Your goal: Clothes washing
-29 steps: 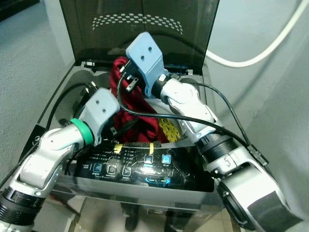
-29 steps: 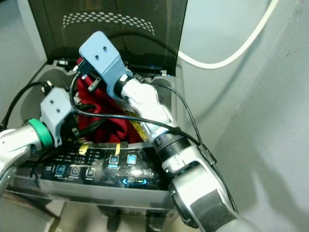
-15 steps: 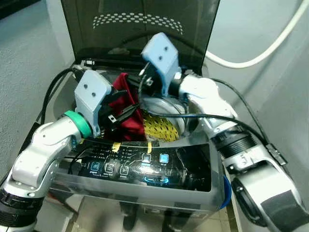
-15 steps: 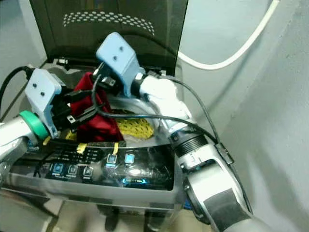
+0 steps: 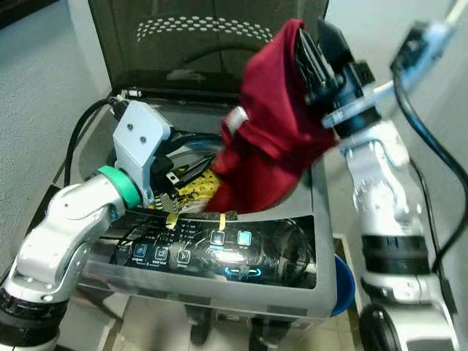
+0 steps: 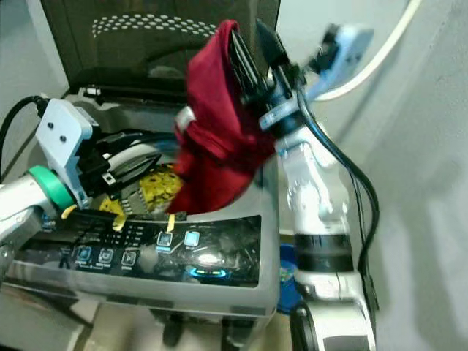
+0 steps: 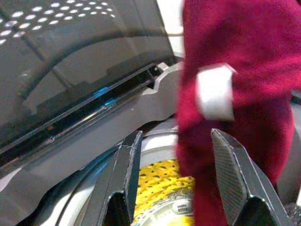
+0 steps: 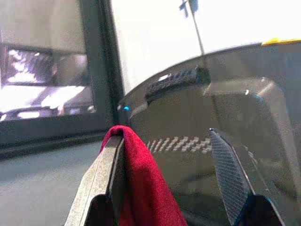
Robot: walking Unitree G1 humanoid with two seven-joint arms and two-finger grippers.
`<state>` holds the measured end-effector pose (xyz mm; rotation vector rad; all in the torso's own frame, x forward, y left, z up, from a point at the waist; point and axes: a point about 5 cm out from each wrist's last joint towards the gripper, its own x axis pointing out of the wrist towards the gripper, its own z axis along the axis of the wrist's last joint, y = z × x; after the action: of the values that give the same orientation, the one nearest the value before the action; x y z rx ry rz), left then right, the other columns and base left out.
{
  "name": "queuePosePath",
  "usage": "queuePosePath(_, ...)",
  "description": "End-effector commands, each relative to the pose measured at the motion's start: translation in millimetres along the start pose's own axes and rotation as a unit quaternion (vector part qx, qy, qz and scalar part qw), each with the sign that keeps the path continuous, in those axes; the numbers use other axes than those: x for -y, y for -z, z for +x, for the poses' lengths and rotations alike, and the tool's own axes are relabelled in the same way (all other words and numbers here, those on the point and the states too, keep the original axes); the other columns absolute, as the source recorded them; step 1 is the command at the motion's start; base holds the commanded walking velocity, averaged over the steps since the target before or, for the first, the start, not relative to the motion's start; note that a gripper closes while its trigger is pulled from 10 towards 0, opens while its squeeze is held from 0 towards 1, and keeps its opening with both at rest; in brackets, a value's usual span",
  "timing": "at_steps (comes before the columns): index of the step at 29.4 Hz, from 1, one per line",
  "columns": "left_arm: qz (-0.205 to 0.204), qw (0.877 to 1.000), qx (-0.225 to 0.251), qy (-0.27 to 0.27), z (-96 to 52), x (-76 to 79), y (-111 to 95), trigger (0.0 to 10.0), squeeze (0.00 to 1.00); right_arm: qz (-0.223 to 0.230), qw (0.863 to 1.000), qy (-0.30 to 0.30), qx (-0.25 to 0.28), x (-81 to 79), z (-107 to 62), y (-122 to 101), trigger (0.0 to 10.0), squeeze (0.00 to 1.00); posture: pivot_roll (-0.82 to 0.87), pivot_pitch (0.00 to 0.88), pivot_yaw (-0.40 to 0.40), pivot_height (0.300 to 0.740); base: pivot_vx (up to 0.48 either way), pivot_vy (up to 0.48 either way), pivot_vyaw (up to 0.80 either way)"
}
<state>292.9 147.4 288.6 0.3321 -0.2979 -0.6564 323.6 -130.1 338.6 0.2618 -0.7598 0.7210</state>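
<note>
Red garment [image 5: 272,139] soft matt cloth; washer lid [image 5: 190,44] smoky glossy plastic; control panel [image 5: 219,252] glossy

Top-loading washing machine [image 5: 241,289] stands on the floor, its dark tinted lid [image 5: 212,36] raised upright at the back. Front edge carries a glossy control panel [image 5: 219,252] with lit blue buttons and two yellow tape strips [image 5: 221,219] at its upper rim. Inside the open tub, a yellow patterned cloth [image 5: 191,191] lies low in the drum. A red garment [image 5: 274,146] hangs over the opening, its lower end at the tub's front rim.
</note>
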Motion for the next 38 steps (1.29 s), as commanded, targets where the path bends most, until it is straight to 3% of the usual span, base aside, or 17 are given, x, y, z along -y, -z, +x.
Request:
queuePosePath(1, -0.003, 1.0, 0.0, 0.002, 1.4, 1.2, 0, 10.0, 0.0, 0.006, 0.999, -0.02, 0.033, -8.4, 3.6, -15, 10.0, 0.0, 0.09, 0.096, 0.099, 0.74, 0.0, 0.0, 0.0)
queuePosePath(3, -0.002, 1.0, 0.011, -0.008, 2.8, -0.4, -3, 10.0, 0.0, 0.02, 0.998, -0.012, 0.053, -6.9, 1.3, -21, 10.0, 0.0, 0.09, 0.095, 0.1, 0.74, 0.0, 0.0, 0.0)
queuePosePath(5, 0.0, 0.995, 0.066, -0.071, 6.6, -13.3, -20, 10.0, 0.0, 0.034, 0.995, 0.026, 0.091, -0.1, -3.9, -34, 10.0, 0.0, 0.09, 0.094, 0.098, 0.74, 0.0, 0.0, 0.0)
queuePosePath(12, 0.006, 0.989, 0.103, -0.108, 7.6, -25.1, -35, 10.0, 0.0, 0.029, 0.996, 0.019, 0.078, -5.6, -10.6, -34, 10.0, 0.0, 0.1, 0.092, 0.095, 0.74, 0.0, 0.0, 0.0)
queuePosePath(14, 0.005, 0.988, 0.11, -0.109, 7.6, -27.2, -38, 10.0, 0.0, -0.019, 0.999, -0.021, 0.035, -15.7, -7.6, -26, 10.0, 0.0, 0.09, 0.092, 0.1, 0.74, 0.0, 0.0, 0.0)
queuePosePath(15, -0.006, 0.987, 0.125, -0.103, 7.5, -27.7, -43, 10.0, 0.0, -0.072, 0.995, -0.064, -0.01, -26.3, -1.2, -15, 10.0, 0.0, 0.07, 0.09, 0.1, 0.74, 0.0, 0.0, 0.0)
queuePosePath(17, -0.006, 0.987, 0.125, -0.103, 7.5, -27.7, -43, 10.0, 0.0, -0.072, 0.995, -0.064, -0.01, -26.3, -1.2, -15, 10.0, 0.0, 0.07, 0.09, 0.1, 0.74, 0.0, 0.0, 0.0)
queuePosePath(19, -0.049, 0.984, 0.16, -0.062, 6.8, -25.8, -55, 10.0, 0.0, -0.151, 0.974, -0.154, -0.071, -43.3, 15.2, 5, 10.0, 0.0, 0.07, 0.084, 0.095, 0.74, 0.0, 0.0, 0.0)
queuePosePath(20, -0.049, 0.984, 0.16, -0.062, 6.8, -25.8, -55, 10.0, 0.0, -0.151, 0.974, -0.154, -0.071, -43.3, 15.2, 5, 10.0, 0.0, 0.07, 0.084, 0.095, 0.74, 0.0, 0.0, 0.0)
queuePosePath(22, -0.076, 0.981, 0.176, 0.007, 5.8, -21.1, -65, 10.0, 0.0, -0.172, 0.953, -0.234, -0.086, -59.1, 30.3, 12, 10.0, 0.0, 0.08, 0.081, 0.081, 0.74, 0.0, 0.0, 0.0)
queuePosePath(26, -0.077, 0.982, 0.171, 0.029, 8.7, -20.6, -64, 10.0, 0.0, -0.17, 0.942, -0.28, -0.08, -71.6, 40.8, 11, 10.0, 0.0, 0.09, 0.079, 0.073, 0.74, 0.0, 0.0, 0.0)
queuePosePath(28, -0.064, 0.985, 0.158, 0.002, 14.0, -26.8, -58, 10.0, 0.0, -0.165, 0.936, -0.303, -0.073, -79.3, 45.0, 9, 10.0, 0.0, 0.09, 0.079, 0.07, 0.74, 0.0, 0.0, 0.0)
queuePosePath(30, -0.031, 0.988, 0.11, -0.107, 25.2, -48.5, -40, 10.0, 0.0, -0.131, 0.925, -0.353, -0.056, -93.4, 47.7, 2, 10.0, 0.0, 0.1, 0.079, 0.065, 0.74, 0.0, 0.0, 0.0)
queuePosePath(33, 0.005, 0.968, 0.068, -0.241, 23.8, -74.5, -26, 10.0, 0.0, -0.114, 0.917, -0.378, -0.061, -95.3, 45.3, 3, 10.0, 0.0, 0.09, 0.086, 0.054, 0.74, 0.0, 0.0, 0.0)
queuePosePath(34, 0.005, 0.968, 0.068, -0.241, 23.8, -74.5, -26, 10.0, 0.0, -0.114, 0.917, -0.378, -0.061, -95.3, 45.3, 3, 10.0, 0.0, 0.09, 0.086, 0.054, 0.74, 0.0, 0.0, 0.0)
queuePosePath(37, 0.046, 0.929, 0.068, -0.361, 3.9, -100.5, -30, 10.0, 0.0, -0.169, 0.906, -0.37, -0.115, -76.8, 36.1, 18, 10.0, 0.0, 0.09, 0.091, 0.056, 0.74, 0.0, 0.0, 0.0)
queuePosePath(38, 0.046, 0.929, 0.068, -0.361, 3.9, -100.5, -30, 10.0, 0.0, -0.169, 0.906, -0.37, -0.115, -76.8, 36.1, 18, 10.0, 0.0, 0.09, 0.091, 0.056, 0.74, 0.0, 0.0, 0.0)
